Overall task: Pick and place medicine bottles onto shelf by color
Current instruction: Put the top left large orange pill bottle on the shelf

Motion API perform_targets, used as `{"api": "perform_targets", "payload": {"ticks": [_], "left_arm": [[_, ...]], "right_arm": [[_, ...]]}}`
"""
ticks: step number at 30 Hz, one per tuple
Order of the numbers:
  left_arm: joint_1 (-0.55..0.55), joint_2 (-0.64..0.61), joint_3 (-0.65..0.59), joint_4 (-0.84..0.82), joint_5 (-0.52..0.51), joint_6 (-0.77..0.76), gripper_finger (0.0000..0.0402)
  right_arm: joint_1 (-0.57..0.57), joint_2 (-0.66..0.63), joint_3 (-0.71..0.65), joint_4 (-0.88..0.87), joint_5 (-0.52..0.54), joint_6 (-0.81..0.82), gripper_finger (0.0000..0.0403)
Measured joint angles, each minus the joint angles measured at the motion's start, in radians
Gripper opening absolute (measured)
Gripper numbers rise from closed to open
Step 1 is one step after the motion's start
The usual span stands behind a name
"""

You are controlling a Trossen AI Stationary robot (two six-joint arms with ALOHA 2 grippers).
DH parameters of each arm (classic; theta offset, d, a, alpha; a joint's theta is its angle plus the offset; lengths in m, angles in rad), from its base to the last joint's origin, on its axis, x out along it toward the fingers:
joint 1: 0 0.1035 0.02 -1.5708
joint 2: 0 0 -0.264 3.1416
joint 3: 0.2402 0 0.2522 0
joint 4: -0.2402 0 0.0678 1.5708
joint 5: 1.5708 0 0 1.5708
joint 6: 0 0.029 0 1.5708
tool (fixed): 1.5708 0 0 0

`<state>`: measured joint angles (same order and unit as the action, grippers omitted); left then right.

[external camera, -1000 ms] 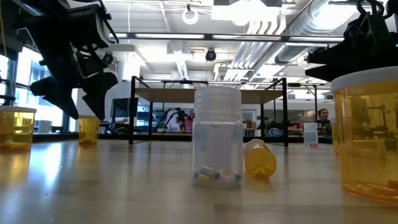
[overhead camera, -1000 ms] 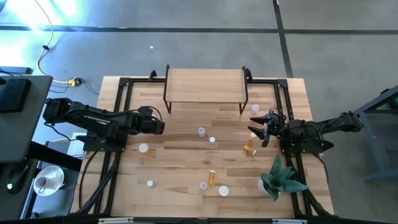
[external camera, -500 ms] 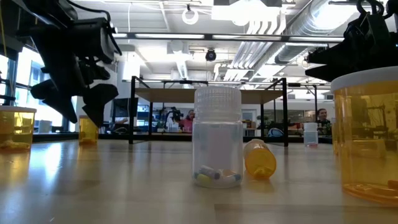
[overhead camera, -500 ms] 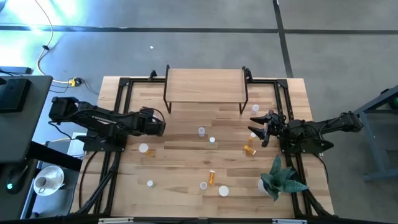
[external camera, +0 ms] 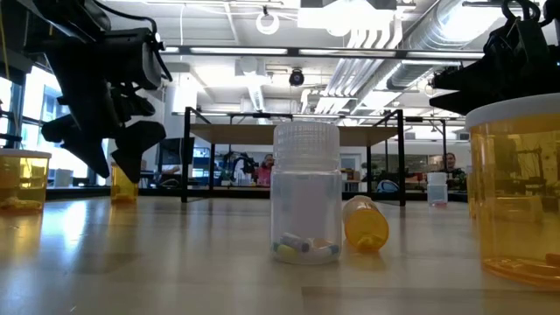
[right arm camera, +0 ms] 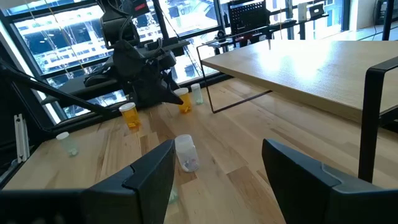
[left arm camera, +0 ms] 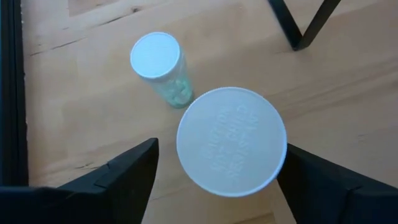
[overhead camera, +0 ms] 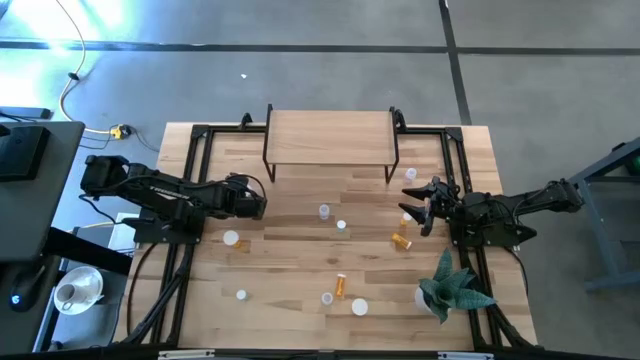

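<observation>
From above, the left gripper (overhead camera: 256,205) has crept down beside the shelf (overhead camera: 330,137). Its wrist view shows the fingers apart around 1 white-capped bottle (left arm camera: 231,142), narrowing, so a grab looks imminent. The right gripper (overhead camera: 420,207) waits open.

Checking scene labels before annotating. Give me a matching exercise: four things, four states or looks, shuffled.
Things:
1. shelf
2. plant
3. left gripper
4. right gripper

States or looks:
A. open, nothing between its fingers
B. open, fingers either side of a white cap
C. light wood, rectangular
D. green, spiky

Pairs: 1-C, 2-D, 3-B, 4-A
</observation>
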<state>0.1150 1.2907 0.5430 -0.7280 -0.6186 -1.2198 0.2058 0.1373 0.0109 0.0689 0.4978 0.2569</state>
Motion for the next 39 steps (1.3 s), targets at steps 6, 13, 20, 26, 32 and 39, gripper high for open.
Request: {"api": "perform_targets", "payload": {"ticks": [6,13,20,26,32,39], "left_arm": [[0.0,0.0,0.0,0.0,0.001,0.013,0.026],[0.0,0.0,0.0,0.026,-0.007,0.031,0.0231],[0.0,0.0,0.0,0.046,-0.014,0.053,0.021],[0.0,0.0,0.0,0.046,-0.014,0.053,0.0194],[-0.002,0.0,0.0,0.046,-0.013,0.057,0.019],[-0.019,-0.001,0.008,0.047,0.003,0.073,0.0189]], "right_arm": [[0.0,0.0,0.0,0.0,0.0,0.0,0.0232],[0.0,0.0,0.0,0.0,0.0,0.0,0.0232],[0.0,0.0,0.0,0.0,0.0,0.0,0.0232],[0.0,0.0,0.0,0.0,0.0,0.0,0.0232],[0.0,0.0,0.0,0.0,0.0,0.0,0.0232],[0.0,0.0,0.0,0.0,0.0,0.0,0.0232]]}}
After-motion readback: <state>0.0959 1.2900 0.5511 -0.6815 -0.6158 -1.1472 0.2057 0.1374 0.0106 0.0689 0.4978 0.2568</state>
